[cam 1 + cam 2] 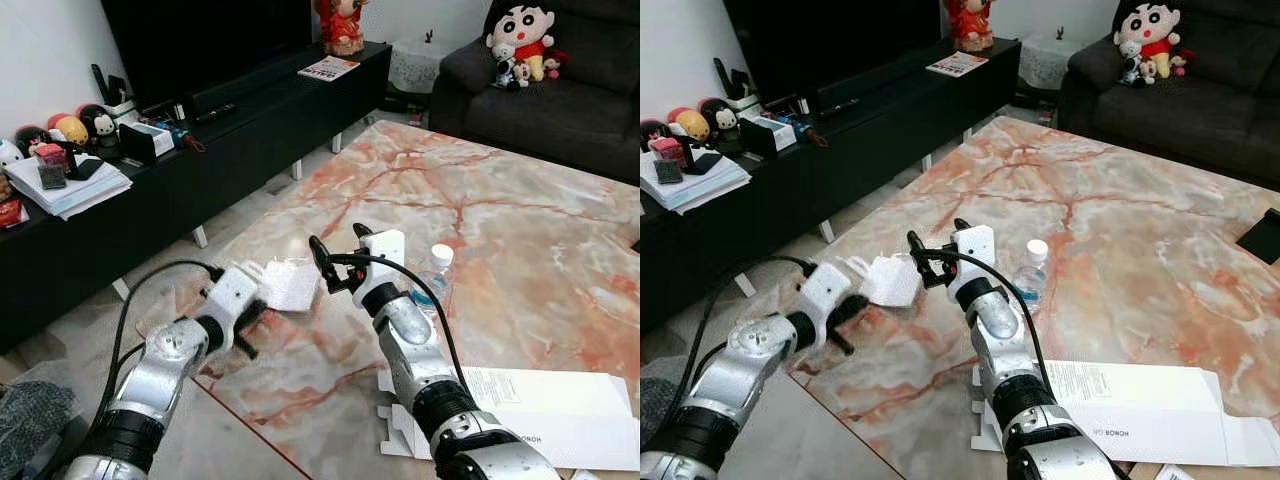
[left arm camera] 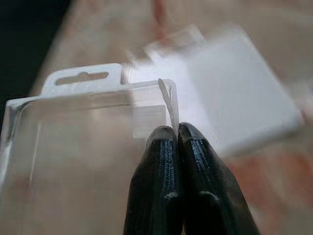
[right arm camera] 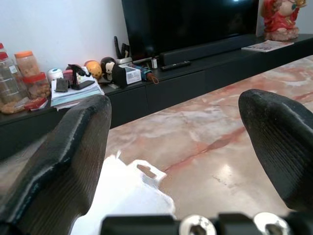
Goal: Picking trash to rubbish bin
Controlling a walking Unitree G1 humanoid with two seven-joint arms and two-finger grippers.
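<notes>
A clear plastic blister pack (image 2: 88,132) with a white card piece (image 2: 234,98) behind it is the trash. My left gripper (image 2: 176,134) is shut on the pack's thin edge. In the head views the card piece shows as a white packet (image 1: 290,285) at the near-left corner of the marble table (image 1: 520,220), with the left gripper (image 1: 252,318) at its lower left side. My right gripper (image 1: 335,262) hovers open just right of the packet, a little above the tabletop. Its two fingers (image 3: 73,147) stand wide apart, and the white packet (image 3: 127,196) lies below them.
A small water bottle (image 1: 435,280) stands just right of my right arm. A flat white cardboard box (image 1: 540,410) lies at the table's near edge. A black TV cabinet (image 1: 200,170) with clutter runs along the left, and a dark sofa (image 1: 560,90) sits at the back right.
</notes>
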